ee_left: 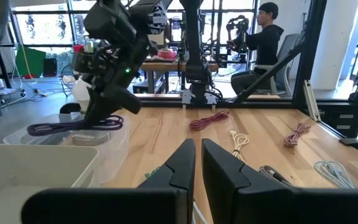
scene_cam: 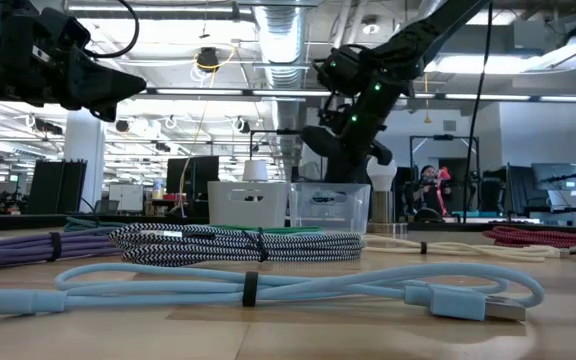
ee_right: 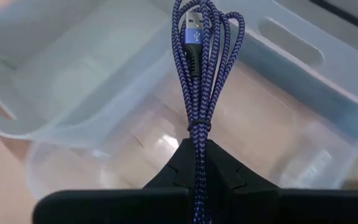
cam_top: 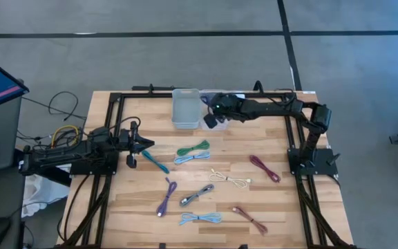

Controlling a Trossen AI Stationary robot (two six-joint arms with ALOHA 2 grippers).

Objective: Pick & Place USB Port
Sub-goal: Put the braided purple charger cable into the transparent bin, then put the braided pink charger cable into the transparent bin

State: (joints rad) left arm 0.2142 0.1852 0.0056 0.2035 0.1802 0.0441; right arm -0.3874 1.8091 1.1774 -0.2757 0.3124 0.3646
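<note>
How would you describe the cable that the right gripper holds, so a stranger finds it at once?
Look at the clear bin at the table's far edge. Above it, the right gripper pinches a bundled cable: dark purple braid with a blue USB plug, the only cable off the table.

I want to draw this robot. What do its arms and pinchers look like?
Both arms are dark, nearly black, made of chunky jointed segments on black frame rails. The left gripper has two flat, black, wedge-shaped fingers that taper toward their tips. The right gripper has the same black fingers. Small green lights glow on the right arm, and black cables run along it.
</note>
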